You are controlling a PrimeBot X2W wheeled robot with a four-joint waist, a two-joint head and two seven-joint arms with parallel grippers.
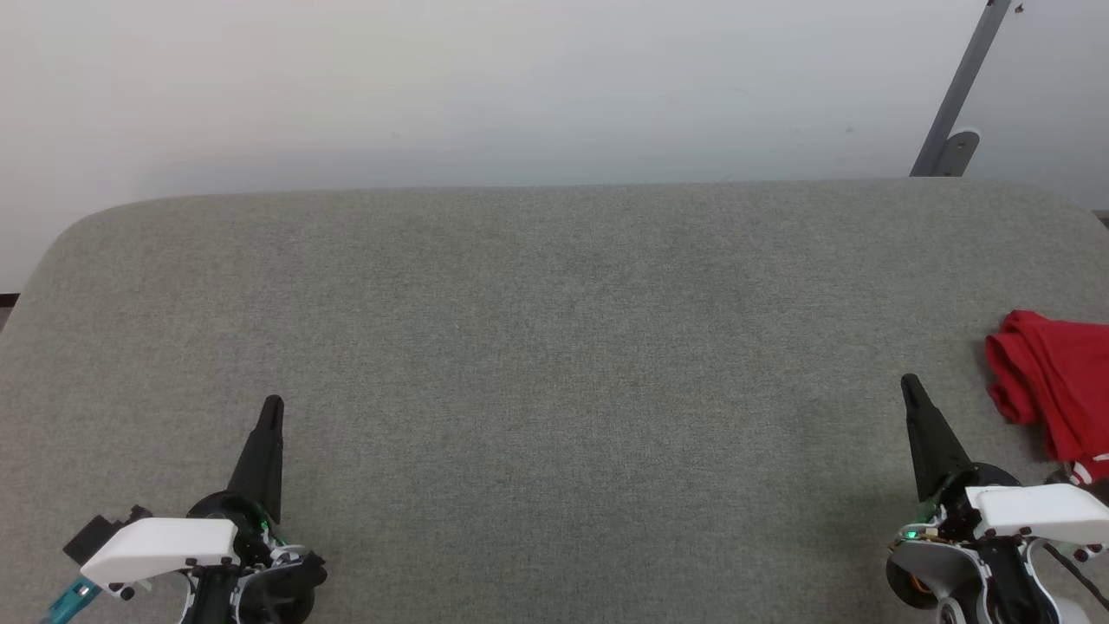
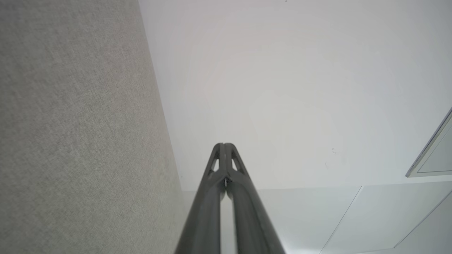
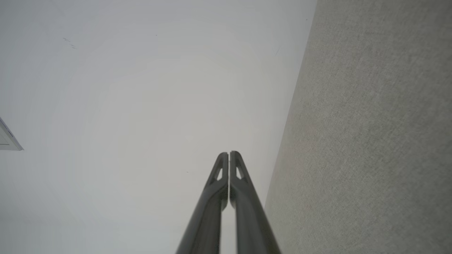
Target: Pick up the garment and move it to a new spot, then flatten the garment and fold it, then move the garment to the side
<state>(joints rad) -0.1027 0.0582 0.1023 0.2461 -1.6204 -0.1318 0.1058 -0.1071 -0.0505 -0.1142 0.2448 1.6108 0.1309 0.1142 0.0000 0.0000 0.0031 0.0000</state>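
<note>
At lower left, the left gripper (image 1: 272,407) is shown closed, fingers pressed together, nothing held, over the grey padded surface (image 1: 554,347). At lower right, the right gripper (image 1: 910,383) is closed likewise and empty. Just to its right, apart from it, the red garment (image 1: 1053,381) is bunched at the surface's right edge, partly cropped, elongated roughly near-to-far. The right gripper is judged nearer.

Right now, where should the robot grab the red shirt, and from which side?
Probably the bunched folds on the red shirt's left edge, coming from its left with the right gripper, now shut. The shirt lies crumpled; those raised folds sit nearest that gripper.
</note>
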